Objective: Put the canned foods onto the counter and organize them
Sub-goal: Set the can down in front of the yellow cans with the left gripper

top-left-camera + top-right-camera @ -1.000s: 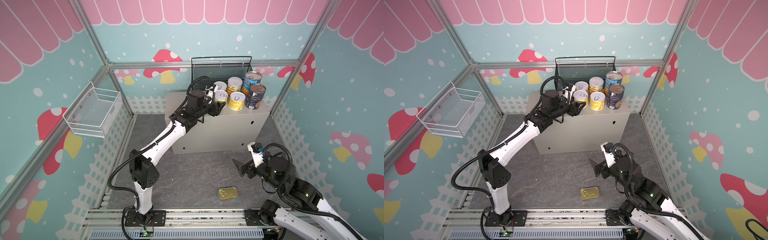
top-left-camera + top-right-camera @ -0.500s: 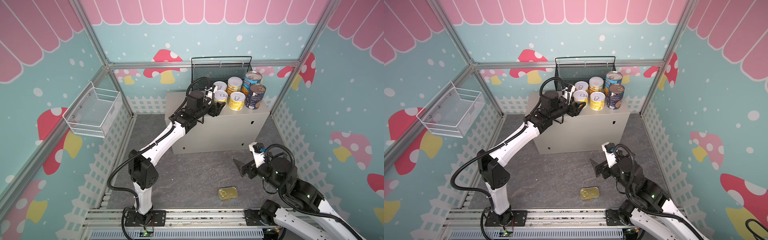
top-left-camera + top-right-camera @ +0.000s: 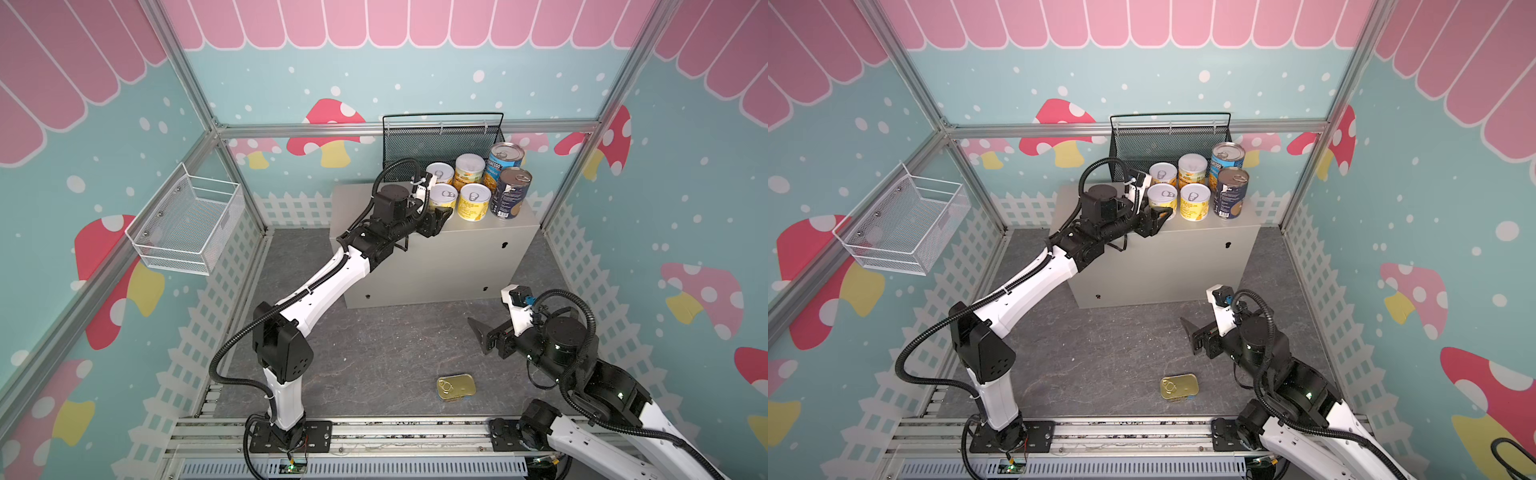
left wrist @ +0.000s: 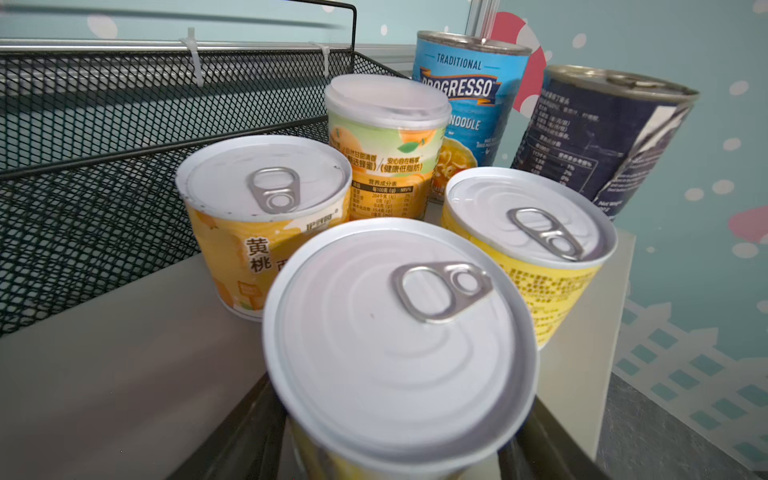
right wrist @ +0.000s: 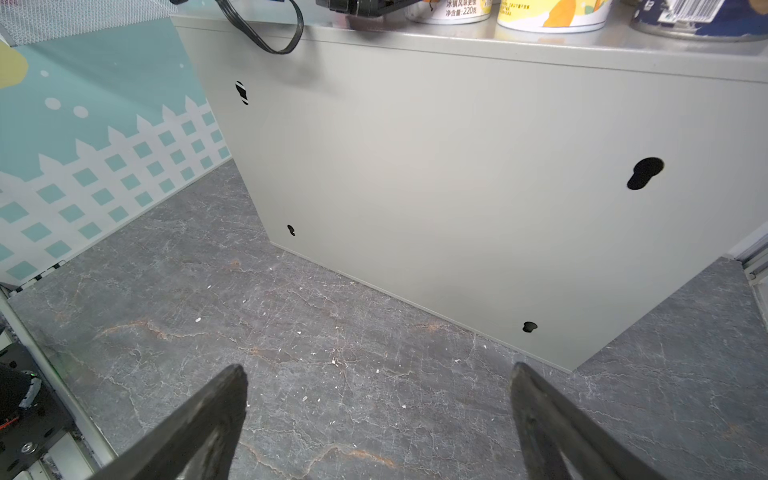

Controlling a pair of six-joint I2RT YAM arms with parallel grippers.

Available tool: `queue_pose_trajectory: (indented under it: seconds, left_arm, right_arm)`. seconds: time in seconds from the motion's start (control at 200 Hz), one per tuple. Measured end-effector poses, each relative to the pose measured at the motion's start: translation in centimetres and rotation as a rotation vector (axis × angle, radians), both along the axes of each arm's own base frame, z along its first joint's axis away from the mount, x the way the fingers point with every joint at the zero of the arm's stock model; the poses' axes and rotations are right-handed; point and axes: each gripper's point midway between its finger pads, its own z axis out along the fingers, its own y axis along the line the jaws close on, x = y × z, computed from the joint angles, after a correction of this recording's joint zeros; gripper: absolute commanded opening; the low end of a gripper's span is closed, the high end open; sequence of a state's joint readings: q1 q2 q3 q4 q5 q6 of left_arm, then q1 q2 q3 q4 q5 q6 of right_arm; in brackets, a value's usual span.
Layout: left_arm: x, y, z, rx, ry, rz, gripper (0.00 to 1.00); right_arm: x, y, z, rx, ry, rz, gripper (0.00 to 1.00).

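Tabletop, a beige-grey metal box w/ small black keyholes in front (image 3: pixel 436 266), carries six upright tins bunched at its right end, just in front of a black wire-mesh basket (image 3: pixel 440 139).

Back row, left to right:
- small yellow tin (image 3: pixel 439 172) w/ white pull-tab lid
- taller yellow-green tin (image 3: pixel 469 168) w/ plain white cap
- light-blue Progresso soup can (image 3: pixel 503 160)

Front row:
- front-left yellow tin (image 4: pixel 399 332) w/ white pull-tab lid
- second yellow pull-tab tin (image 3: pixel 473 201) just beside it
- dark-blue can (image 3: pixel 513 193) at the right

Left claw (image 3: pixel 436 207) is closed partway around the front-left yellow tin, one black finger on each side of its body. Can't tell whether the tin's base rests on the tabletop.

Flat rectangular gold-topped tin (image 3: pixel 456 387) lies on the dark grey marbled floor (image 3: pixel 365 345), well apart from the box & nearer the right arm's base.

Right claw (image 5: pixel 378 374) hangs well above the floor, facing the box front, jaws spread wide & holding nothing.
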State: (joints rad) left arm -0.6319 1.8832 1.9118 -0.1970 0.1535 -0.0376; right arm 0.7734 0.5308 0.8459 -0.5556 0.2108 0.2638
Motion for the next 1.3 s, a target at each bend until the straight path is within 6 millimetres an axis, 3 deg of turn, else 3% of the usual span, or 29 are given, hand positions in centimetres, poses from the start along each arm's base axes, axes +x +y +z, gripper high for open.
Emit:
queue_pose_trajectory:
  seconds: [0.41,0.956,1.121,1.301]
  left_arm:
    - [-0.1,-0.2,0.0,0.001,-0.001,-0.002,0.68]
    - [-0.3,-0.1,0.0,0.005,-0.005,-0.002,0.99]
    - [-1.4,0.8,0.7,0.003,-0.011,-0.002,0.99]
    - [-3.9,3.2,2.8,-0.009,-0.047,0.023,0.99]
  right_arm:
    - [-0.2,-0.2,0.1,0.01,-0.006,0.0,0.99]
    - [-0.2,-0.2,-0.2,0.009,0.0,-0.002,0.99]
    - [-0.2,-0.1,-0.2,0.008,0.001,-0.002,0.99]
    - [-0.1,-0.1,-0.3,0.008,0.002,-0.002,0.99]
